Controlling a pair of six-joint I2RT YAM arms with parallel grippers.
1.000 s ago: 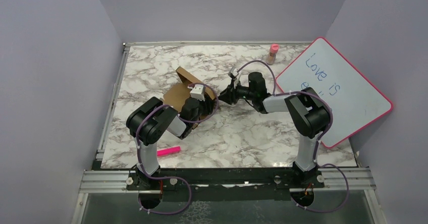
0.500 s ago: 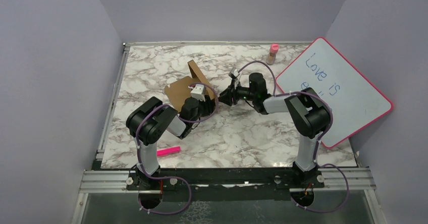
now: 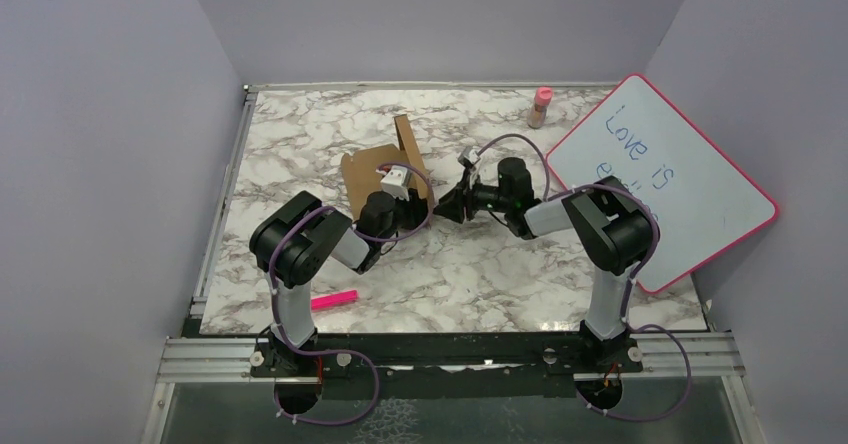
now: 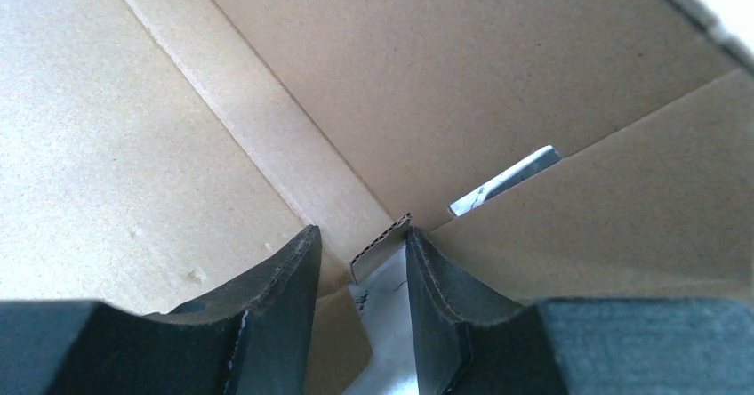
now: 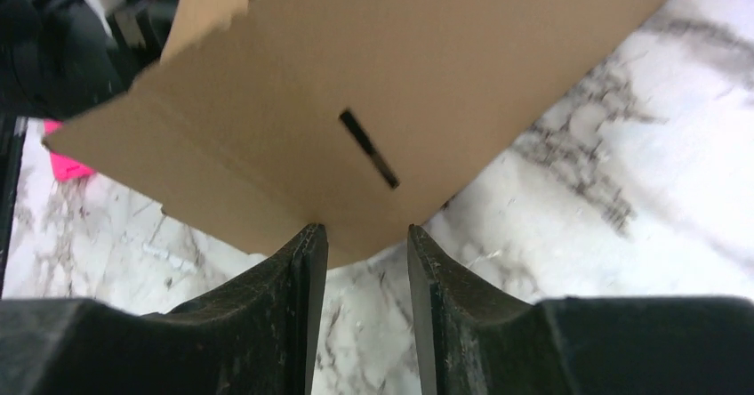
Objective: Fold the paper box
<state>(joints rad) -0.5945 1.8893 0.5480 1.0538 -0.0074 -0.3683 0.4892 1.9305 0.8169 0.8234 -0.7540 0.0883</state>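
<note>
The brown paper box (image 3: 365,176) lies half-folded on the marble table (image 3: 480,264), with one flap (image 3: 405,142) standing upright. My left gripper (image 3: 410,202) reaches in from the near side. In the left wrist view, the left gripper (image 4: 360,230) is open inside the box (image 4: 498,75). A corrugated flap edge (image 4: 381,242) sits between its jaws, touching only the right fingertip. My right gripper (image 3: 447,205) faces the box from the right. In the right wrist view, the right gripper (image 5: 366,228) is open, its tips at a lower corner of a slotted panel (image 5: 373,84).
A pink-framed whiteboard (image 3: 665,179) leans at the right. A pink marker (image 3: 333,300) lies near the left arm's base. A pink-capped bottle (image 3: 541,106) stands at the back. Purple walls enclose the table.
The box has shifted right and its flap has swung from tilted to upright. The right gripper has come a little nearer and opened wider. The left jaws have narrowed slightly.
</note>
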